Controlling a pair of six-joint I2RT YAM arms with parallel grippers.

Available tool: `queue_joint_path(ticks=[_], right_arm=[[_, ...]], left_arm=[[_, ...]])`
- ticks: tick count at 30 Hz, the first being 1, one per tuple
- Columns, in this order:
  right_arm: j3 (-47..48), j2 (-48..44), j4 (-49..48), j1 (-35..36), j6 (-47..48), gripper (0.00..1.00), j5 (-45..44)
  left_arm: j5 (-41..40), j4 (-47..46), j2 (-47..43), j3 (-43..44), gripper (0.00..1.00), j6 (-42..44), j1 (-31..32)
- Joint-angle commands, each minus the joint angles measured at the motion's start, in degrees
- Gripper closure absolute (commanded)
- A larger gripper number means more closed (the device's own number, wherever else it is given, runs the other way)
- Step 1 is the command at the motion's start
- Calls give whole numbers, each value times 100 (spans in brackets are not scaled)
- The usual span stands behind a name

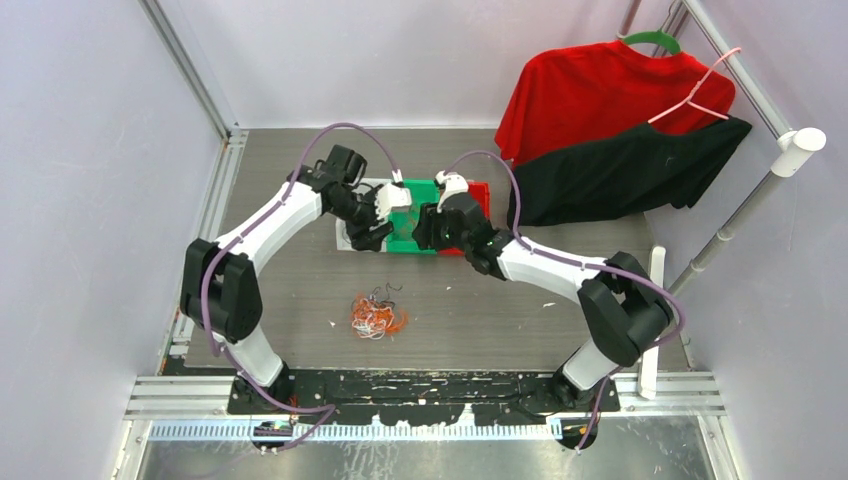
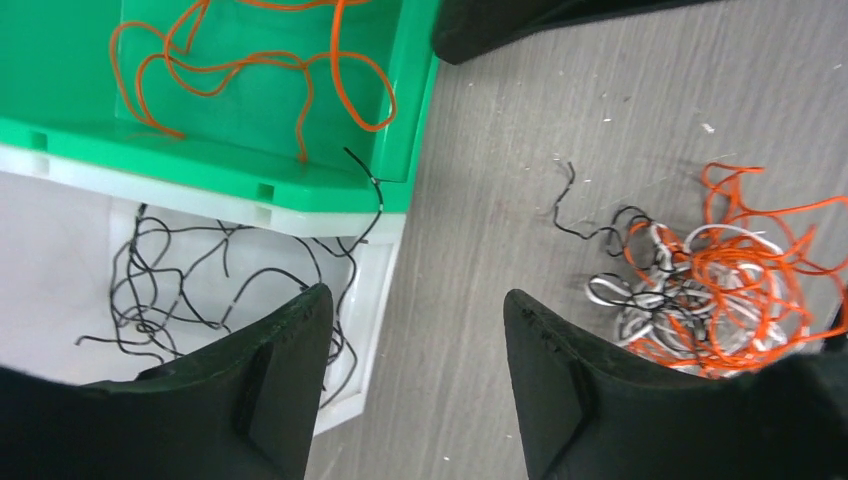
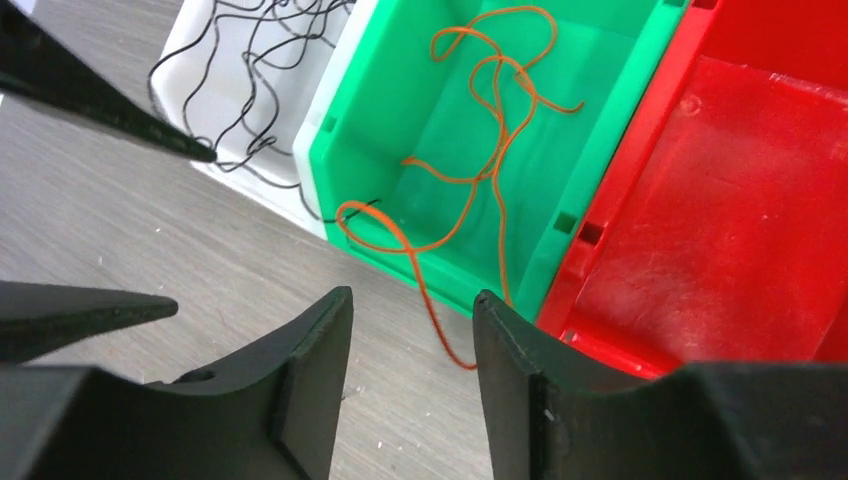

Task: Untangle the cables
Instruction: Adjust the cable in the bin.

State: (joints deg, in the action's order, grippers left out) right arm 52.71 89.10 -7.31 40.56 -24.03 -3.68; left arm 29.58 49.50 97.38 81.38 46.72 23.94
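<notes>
- Overhead view: a grey wood-grain worktop (image 1: 480, 320) enclosed by pale lilac walls (image 1: 90, 150), with a red shirt (image 1: 600, 90) and a black shirt (image 1: 620, 170) on hangers at the far right. A knot of orange, white and black cables (image 1: 376, 315) lies on the bare surface, well apart from a row of white bin (image 1: 345, 238), green bin (image 1: 420, 190) and red bin (image 1: 483, 192). The left hand (image 1: 385, 215) and right hand (image 1: 425, 225) hover over the bins.
- Left wrist view: the left hand (image 2: 418, 300) is partly open and holds nothing. A looping orange cable (image 2: 250, 65) lies in the green bin (image 2: 200, 160). Thin black cables (image 2: 170, 290) lie in the white bin (image 2: 380, 260). The knot (image 2: 720, 280) sits to the right.
- Right wrist view: the right hand (image 3: 412, 295) is moderately parted and grips nothing. The orange cable (image 3: 490, 150) spills over the green bin's (image 3: 340, 170) wall, its raised part in the air beside the right hand's finger.
</notes>
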Motion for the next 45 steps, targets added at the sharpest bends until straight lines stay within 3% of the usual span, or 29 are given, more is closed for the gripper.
queue_joint_path(ticks=[1,5,10,16,18,23,28,35,39,45], right_arm=[[514,182,-74,-190,85,53,-124],[895,406,72,-292,212,73,-73],[1411,808,303,-306,364,84,-76],[1860,1311,455,-327,381,89,-175],[1944,1418,480,-343,396,90,-192],[2169,1698,544,-366,522,94,-444],[2450,2065,589,-381,728,94,-701],[2479,2322,491,-378,929,95,-1039],[2324,2315,366,-376,972,94,-1109],[2052,1970,56,-381,1000,74,-883]], left_arm=[[-201,-697,-6,-175,37,558,29],[-243,-786,139,-170,36,707,31],[-289,-1195,349,-295,34,819,-62],[-66,-1398,743,-147,32,656,-373],[-42,-1609,789,-194,36,566,-477],[74,-2357,758,-426,72,-5,-635],[227,-2565,797,-459,76,-340,-677],[-629,-3480,1008,-653,85,-934,-680],[-720,-3607,1121,-678,87,-1198,-707],[-738,-3704,1207,-765,88,-1678,-743]])
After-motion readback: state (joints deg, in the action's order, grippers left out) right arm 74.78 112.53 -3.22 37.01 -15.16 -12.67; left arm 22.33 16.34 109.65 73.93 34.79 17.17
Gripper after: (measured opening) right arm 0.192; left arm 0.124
